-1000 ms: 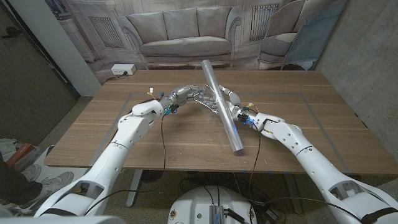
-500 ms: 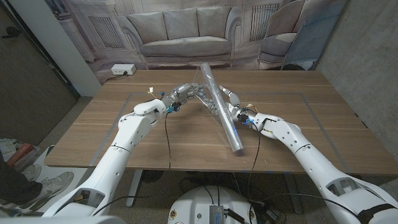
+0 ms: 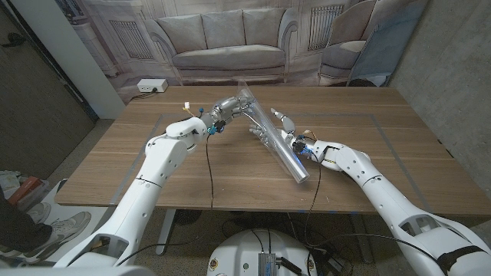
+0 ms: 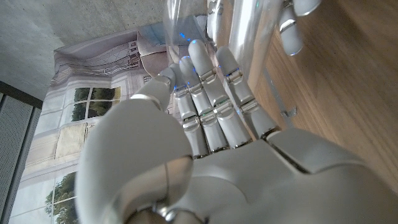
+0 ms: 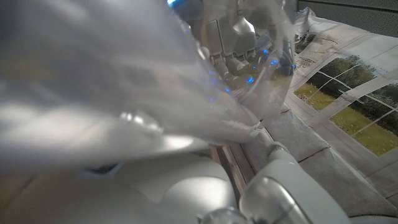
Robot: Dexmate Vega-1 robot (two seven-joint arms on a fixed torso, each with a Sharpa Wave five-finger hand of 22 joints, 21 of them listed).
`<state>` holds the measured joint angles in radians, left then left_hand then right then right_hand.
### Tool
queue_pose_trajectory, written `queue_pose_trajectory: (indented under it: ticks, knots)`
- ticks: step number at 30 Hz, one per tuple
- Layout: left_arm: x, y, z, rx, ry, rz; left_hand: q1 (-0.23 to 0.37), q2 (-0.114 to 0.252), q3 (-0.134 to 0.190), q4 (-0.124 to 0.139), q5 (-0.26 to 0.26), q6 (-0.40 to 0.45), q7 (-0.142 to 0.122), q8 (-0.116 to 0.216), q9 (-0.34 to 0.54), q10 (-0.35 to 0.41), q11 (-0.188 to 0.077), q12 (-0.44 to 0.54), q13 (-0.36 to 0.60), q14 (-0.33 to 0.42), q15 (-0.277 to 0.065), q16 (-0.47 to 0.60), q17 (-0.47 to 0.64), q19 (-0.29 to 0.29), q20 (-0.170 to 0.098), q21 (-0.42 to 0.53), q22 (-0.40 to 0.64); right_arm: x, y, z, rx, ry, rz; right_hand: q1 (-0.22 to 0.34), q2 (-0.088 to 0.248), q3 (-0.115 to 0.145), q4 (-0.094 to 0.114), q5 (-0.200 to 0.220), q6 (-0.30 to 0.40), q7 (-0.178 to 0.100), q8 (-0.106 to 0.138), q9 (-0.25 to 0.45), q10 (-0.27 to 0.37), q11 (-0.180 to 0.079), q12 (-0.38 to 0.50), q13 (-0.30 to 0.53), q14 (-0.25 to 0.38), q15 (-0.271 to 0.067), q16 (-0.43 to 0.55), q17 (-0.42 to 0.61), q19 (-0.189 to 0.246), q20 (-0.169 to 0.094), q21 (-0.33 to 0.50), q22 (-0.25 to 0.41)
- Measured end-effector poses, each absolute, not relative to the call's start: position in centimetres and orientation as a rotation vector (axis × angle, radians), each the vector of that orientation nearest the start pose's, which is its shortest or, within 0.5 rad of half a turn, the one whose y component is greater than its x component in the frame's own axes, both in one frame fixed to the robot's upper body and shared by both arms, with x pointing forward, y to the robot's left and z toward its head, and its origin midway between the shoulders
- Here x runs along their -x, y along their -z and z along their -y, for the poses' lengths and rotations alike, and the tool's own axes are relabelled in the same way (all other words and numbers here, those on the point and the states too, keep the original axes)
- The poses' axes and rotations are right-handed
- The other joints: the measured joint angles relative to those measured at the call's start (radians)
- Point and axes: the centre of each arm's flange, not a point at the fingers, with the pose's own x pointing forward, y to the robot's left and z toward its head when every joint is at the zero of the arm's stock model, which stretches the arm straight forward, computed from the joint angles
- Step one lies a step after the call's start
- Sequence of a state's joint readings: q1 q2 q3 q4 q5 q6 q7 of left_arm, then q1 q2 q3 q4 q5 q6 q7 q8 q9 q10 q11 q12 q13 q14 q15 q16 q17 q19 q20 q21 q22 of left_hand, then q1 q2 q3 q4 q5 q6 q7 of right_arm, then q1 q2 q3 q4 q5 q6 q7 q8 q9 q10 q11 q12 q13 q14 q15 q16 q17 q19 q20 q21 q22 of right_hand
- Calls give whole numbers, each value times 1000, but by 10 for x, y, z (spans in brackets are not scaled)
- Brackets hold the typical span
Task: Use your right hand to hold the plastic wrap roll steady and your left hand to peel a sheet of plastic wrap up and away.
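At the far left edge of the wooden table [image 3: 192, 172] we see a white power strip [image 3: 152, 86] lying near the wall. Moving right, our left hand [image 3: 228, 106] is raised above the far middle of the table, its fingers [image 4: 211, 93] held straight and close together against a thin clear sheet [image 3: 244, 98] of wrap that stretches from the hand to the upper end of the roll. We take it that the left hand is pinching that sheet, though the exact contact between thumb and film is hard to make out through the transparent plastic.

Just right of it, the plastic wrap roll [image 3: 280, 142] runs slantwise over the middle of the table, its far end lifted and its near end pointing toward the front edge. Our right hand [image 3: 278, 132] holds the roll up from below at its middle, open fingers under the tube, with the forearm trailing off toward the right front corner. In the right wrist view the film [image 5: 124, 81] shows as a blurred, shiny mass close to the camera, with the left hand's fingers [image 5: 233, 46] faintly visible through it.

Behind the table hangs a backdrop printed with a grey sofa [image 3: 226, 42].
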<state>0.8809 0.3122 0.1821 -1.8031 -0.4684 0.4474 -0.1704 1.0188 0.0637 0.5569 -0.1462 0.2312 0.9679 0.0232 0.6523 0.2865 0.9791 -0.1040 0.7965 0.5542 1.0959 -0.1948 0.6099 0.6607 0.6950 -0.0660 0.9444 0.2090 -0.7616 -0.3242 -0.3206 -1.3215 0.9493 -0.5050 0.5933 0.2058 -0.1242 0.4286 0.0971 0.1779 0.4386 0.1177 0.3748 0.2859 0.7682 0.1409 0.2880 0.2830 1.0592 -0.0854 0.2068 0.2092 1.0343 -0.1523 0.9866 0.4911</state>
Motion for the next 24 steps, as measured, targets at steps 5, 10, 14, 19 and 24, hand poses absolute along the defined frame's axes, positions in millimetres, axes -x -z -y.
queue_pose_trajectory:
  ticks: [5, 10, 14, 19, 24]
  knots:
    - [-592, -55, -174, -53, 482, 410, 0, 0, 0, 0, 0, 0, 0, 0, 0, 0, 0, 0, 0, 6, -1, -4, 6, 0, 0, 8, 0, -640, 61, 133, -427, -1045, 22, -5, -5, -2, 2, 0, 0, 0, 0, 0, 0, 0, 0, 0, -4, 4, 0, -4, 0, 0, -9, -5]
    - [-588, -65, -171, -80, 485, 431, 0, 0, 0, 0, 0, 0, 0, 0, 0, 2, 2, 0, 4, 5, -2, -4, 10, 0, 0, 15, 0, -640, 61, 132, -440, -1067, 34, -12, -7, -7, 7, 0, 0, 0, 0, 0, 2, 2, 0, 0, -4, 4, 0, -5, 0, 0, -9, -5]
    - [-585, -72, -168, -99, 484, 445, 0, 0, 0, 0, 6, 0, 0, 0, 0, 2, 2, -5, 5, 5, -2, -4, 14, 0, 0, 20, 0, -639, 59, 132, -444, -1072, 39, -15, -4, -7, 6, 0, 0, 0, 0, 0, 4, 4, 0, -4, -4, 4, 0, -5, 0, 0, -9, -5]
    - [-581, -82, -164, -123, 486, 463, 0, 0, 0, 0, 6, 0, 0, 0, 0, 2, 2, -7, 5, 5, -2, -11, 18, -7, 2, 28, 0, -638, 56, 133, -444, -1075, 48, -19, -8, -4, 9, 0, 0, 0, 0, 0, 4, 4, 0, -5, -4, 4, 0, -5, 0, 0, -9, -9]
    - [-578, -90, -161, -143, 489, 474, 0, 0, 0, 0, 6, 0, 0, 0, 0, 2, 2, -7, 7, 4, -2, -11, 23, -10, -2, 36, -5, -636, 56, 134, -448, -1064, 44, -22, -4, -2, 11, 4, 0, 0, -5, 0, 4, 4, 0, -5, 1, 9, 0, -5, 0, 0, -9, -9]
